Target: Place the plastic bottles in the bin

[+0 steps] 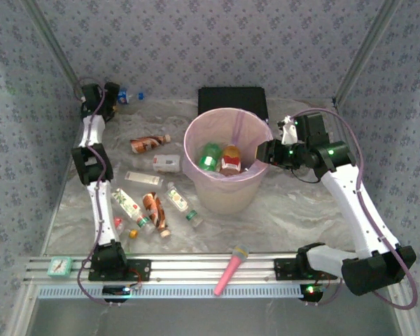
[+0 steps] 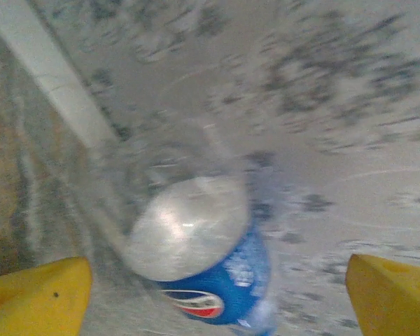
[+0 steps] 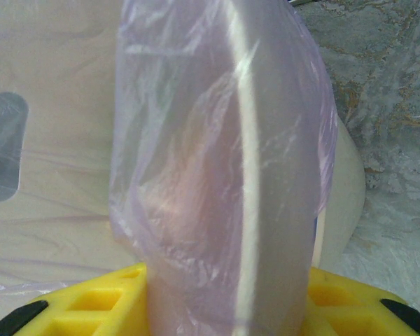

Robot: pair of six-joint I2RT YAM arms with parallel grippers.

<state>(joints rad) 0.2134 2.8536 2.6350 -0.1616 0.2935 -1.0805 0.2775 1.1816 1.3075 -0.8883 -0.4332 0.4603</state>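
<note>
Currently: my left hand, fingers spread wide, blue-labelled bottle lying loose between them, presumably for a grasp. My right hand, clamped on the bin rim, likely steadying it.

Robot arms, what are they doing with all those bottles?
They are putting plastic bottles in the bin. The right end effector is clamped on its rim. The left end effector is open at the far left corner, a blue-labelled bottle between its fingers, not gripped. A green bottle and a brown bottle are in the bin; several more lie on the table.
</note>
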